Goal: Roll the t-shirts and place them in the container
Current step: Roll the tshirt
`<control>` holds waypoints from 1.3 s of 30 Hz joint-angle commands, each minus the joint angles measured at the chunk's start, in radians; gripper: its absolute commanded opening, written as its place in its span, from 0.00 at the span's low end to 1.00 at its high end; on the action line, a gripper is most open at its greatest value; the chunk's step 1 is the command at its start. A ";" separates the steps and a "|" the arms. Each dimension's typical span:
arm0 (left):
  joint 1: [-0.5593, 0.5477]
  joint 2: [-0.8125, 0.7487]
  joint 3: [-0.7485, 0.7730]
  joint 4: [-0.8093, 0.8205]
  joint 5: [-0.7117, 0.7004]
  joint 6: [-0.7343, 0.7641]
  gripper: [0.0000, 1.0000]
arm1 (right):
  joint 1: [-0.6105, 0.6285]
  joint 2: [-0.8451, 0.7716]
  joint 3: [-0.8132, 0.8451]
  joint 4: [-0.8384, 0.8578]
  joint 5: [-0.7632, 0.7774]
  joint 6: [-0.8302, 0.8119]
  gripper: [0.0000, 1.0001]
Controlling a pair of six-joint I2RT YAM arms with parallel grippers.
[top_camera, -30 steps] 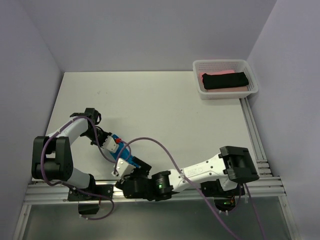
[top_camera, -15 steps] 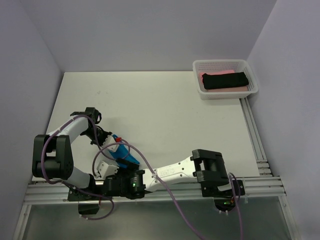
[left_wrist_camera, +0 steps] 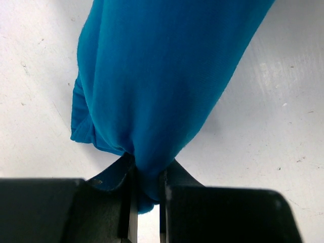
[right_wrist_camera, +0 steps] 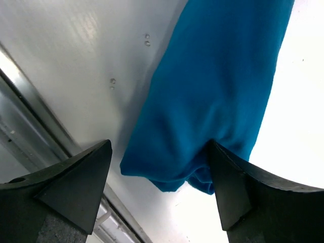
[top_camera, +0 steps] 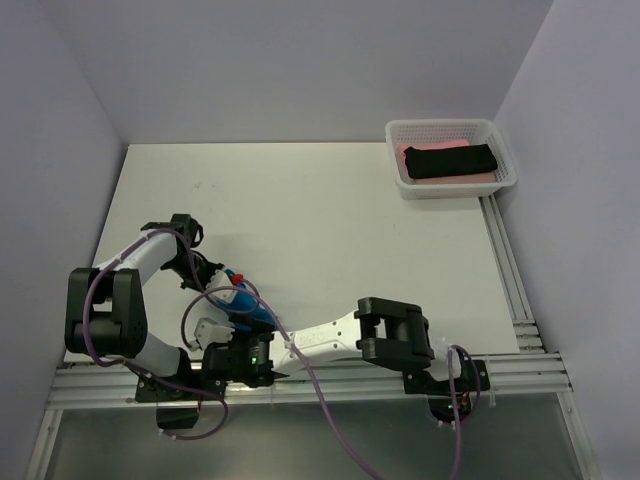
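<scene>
So you're most of the way through, I'd say: 2 of the 3 shirts look done, with the black t-shirt (top_camera: 450, 160) lying as a tidy roll inside the basket (top_camera: 440, 123) on top of the pink t-shirt (top_camera: 406, 151), which only peeks out around it, so I can't tell how neatly that one is rolled. The turquoise t-shirt (top_camera: 243, 303) is the 1 left, sitting well apart from the basket, diagonally across at the opposite near corner. In both wrist views it already reads as a fat tube rather than a flat shirt, so my guess is the rolling itself is about finished and you only have tidying the ends and letting go to do. Your left gripper (left_wrist_camera: 147, 202) is pinched tight on 1 end of that roll, cloth squeezed between the jaws. Your right gripper (right_wrist_camera: 159, 174) is spread wide around the other end, farther from the basket, fingers apart and not clamping anything that I can see. The surface (top_camera: 330, 220) is plain white with a few small scuffs and nothing between the roll and the basket. Metal rails (top_camera: 510, 290) run from just below the basket along that edge, and pale lavender walls (top_camera: 300, 70) box it in.
</scene>
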 commanded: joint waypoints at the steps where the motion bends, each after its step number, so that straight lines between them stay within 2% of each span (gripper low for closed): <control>1: -0.003 0.028 -0.044 -0.156 -0.134 0.445 0.00 | -0.044 0.019 0.005 -0.009 0.016 -0.016 0.83; 13: -0.007 0.031 -0.042 -0.159 -0.143 0.441 0.00 | -0.098 0.055 -0.035 -0.002 -0.076 0.030 0.68; 16: -0.009 0.031 -0.042 -0.157 -0.148 0.439 0.00 | -0.113 0.030 -0.088 0.027 -0.091 0.055 0.58; 23: -0.012 0.027 -0.040 -0.173 -0.149 0.438 0.00 | -0.115 -0.020 -0.243 0.104 -0.124 0.099 0.27; 25: -0.018 0.022 -0.042 -0.177 -0.149 0.433 0.00 | -0.113 -0.030 -0.271 0.106 -0.128 0.112 0.21; 26: -0.021 0.020 -0.044 -0.179 -0.151 0.427 0.00 | -0.115 -0.033 -0.280 0.113 -0.128 0.118 0.10; 28: -0.029 0.017 -0.050 -0.173 -0.152 0.419 0.00 | -0.115 -0.047 -0.306 0.119 -0.119 0.124 0.00; 31: -0.038 0.011 -0.057 -0.163 -0.148 0.408 0.00 | -0.115 -0.065 -0.337 0.132 -0.122 0.122 0.00; 33: -0.040 0.008 -0.063 -0.147 -0.128 0.399 0.06 | -0.115 -0.073 -0.351 0.146 -0.133 0.115 0.00; 37: -0.040 -0.006 -0.070 -0.110 -0.097 0.367 0.26 | -0.113 -0.106 -0.398 0.176 -0.144 0.105 0.00; 39: -0.040 -0.007 -0.060 -0.107 -0.080 0.356 0.32 | -0.113 -0.116 -0.414 0.179 -0.138 0.101 0.00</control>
